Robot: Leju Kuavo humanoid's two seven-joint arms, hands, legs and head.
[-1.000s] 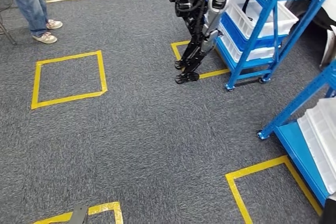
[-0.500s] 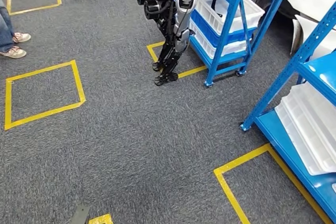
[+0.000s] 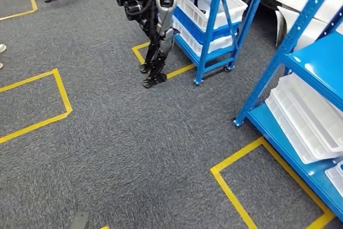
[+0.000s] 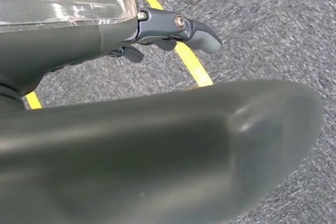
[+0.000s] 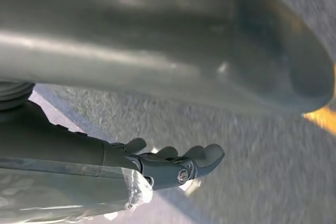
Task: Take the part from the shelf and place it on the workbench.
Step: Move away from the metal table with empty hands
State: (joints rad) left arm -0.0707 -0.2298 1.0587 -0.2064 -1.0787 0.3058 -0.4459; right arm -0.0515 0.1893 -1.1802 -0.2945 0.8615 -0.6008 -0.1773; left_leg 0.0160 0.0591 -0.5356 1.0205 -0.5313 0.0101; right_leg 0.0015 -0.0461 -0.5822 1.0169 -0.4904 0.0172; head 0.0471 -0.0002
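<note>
Shelf (image 3: pixel 301 65): blue rack at right, white trays (image 3: pixel 307 116) on its lower deck | second blue rack (image 3: pixel 214 9) farther off, another robot (image 3: pixel 155 25) beside it | floor: grey carpet (image 3: pixel 121 143), yellow tape squares | left hand (image 4: pixel 170 27): fingers extended, holding nothing | right hand (image 5: pixel 174 163): same, empty.

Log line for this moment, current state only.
phase: approaching blue shelf | left hand: holds nothing | right hand: holds nothing | white trays: on shelf | another robot: at far shelf
</note>
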